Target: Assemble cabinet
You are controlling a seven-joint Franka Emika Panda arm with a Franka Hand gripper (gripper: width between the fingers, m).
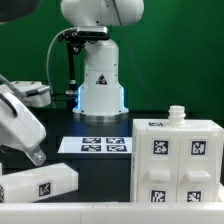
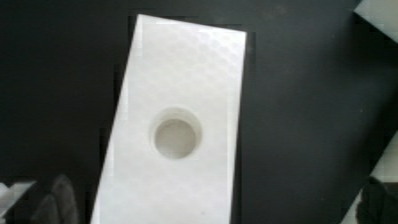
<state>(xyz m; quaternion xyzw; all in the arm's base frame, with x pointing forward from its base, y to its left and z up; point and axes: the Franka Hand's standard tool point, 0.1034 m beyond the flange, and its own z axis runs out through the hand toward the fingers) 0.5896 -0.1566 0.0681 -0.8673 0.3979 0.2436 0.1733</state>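
The gripper (image 1: 35, 155) hangs with its fingers spread full wide and nothing between them, just above the long cabinet panel (image 1: 40, 183) at the exterior view's left, well apart from the tagged cabinet box (image 1: 176, 162) at its right, while only the wrist view shows the panel's oval hole (image 2: 176, 137).

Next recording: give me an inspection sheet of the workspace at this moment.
Surface: black table, marker board lying flat on it.
Job's things: cabinet block upright on the exterior view's right; long piece lying on its left, with an oval hole in the wrist view.
Clutter: nothing seen.
Grippers: tool open, empty, above the long piece.
Cables: dark cables beside the robot base.
Surroundings: green backdrop.
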